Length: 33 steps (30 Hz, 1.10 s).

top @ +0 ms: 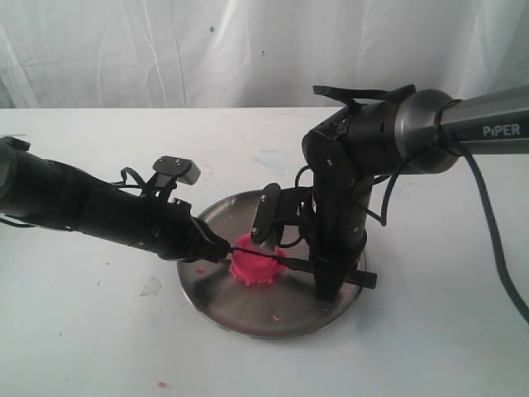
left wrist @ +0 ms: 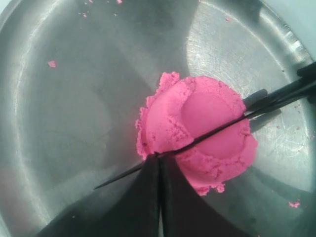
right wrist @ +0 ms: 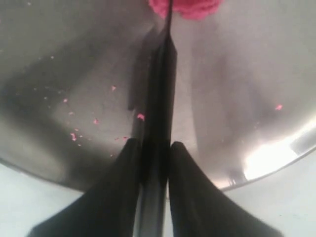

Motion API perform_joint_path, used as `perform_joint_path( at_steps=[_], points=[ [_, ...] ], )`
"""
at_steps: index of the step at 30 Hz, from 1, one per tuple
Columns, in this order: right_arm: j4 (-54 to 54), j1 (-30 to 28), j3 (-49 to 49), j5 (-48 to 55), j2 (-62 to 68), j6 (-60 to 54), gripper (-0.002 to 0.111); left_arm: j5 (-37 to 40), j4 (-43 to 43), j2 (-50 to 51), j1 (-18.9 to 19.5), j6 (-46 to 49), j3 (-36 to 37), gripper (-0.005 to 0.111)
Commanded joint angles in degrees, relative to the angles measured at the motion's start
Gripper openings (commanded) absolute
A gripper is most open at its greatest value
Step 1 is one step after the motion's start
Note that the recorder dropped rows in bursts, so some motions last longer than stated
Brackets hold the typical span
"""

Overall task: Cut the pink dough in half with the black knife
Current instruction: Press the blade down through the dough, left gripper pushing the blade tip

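Note:
The pink dough [top: 256, 266] is a round, ragged-rimmed mound in the middle of the steel plate [top: 248, 318]. The black knife [top: 293, 263] lies across its top, and the blade [left wrist: 217, 129] crosses the mound [left wrist: 197, 133] in the left wrist view. My left gripper [top: 221, 246] [left wrist: 159, 157] is shut on the blade near its tip, right at the dough's edge. My right gripper [top: 331, 285] [right wrist: 155, 145] is shut on the knife's handle [right wrist: 160, 98] on the opposite side. In the right wrist view only the dough's edge [right wrist: 185, 7] shows.
Small pink crumbs [right wrist: 140, 117] are scattered over the plate [left wrist: 74, 98], and one lies on the white table [top: 162, 385]. A pale smear [top: 151, 287] marks the table left of the plate. A white curtain hangs behind.

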Motion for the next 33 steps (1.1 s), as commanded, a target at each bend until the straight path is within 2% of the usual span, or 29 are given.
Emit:
perform_joint_path(
  at_steps=[1, 5, 13, 21, 33],
  points=[
    [1.05, -0.08, -0.06, -0.62, 0.93, -0.35, 0.0, -1.41, 0.41, 0.96, -0.11, 0.12, 0.19, 0.0],
    [1.4, -0.08, -0.06, -0.3, 0.93, -1.2, 0.0, -1.11, 1.09, 3.3, -0.11, 0.12, 0.19, 0.0],
    [1.4, -0.08, -0.06, 0.33, 0.93, -1.2, 0.0, -0.58, 1.58, 1.68, -0.11, 0.12, -0.63, 0.0],
    [1.4, -0.08, -0.1, 0.8, 0.93, -2.18, 0.0, -5.57, 7.11, -2.41, -0.01, -3.33, -0.88, 0.0],
    [2.52, -0.08, -0.1, 2.5, -0.75, -3.78, 0.0, -6.22, 7.39, -2.62, -0.01, -3.79, -0.88, 0.0]
  ],
)
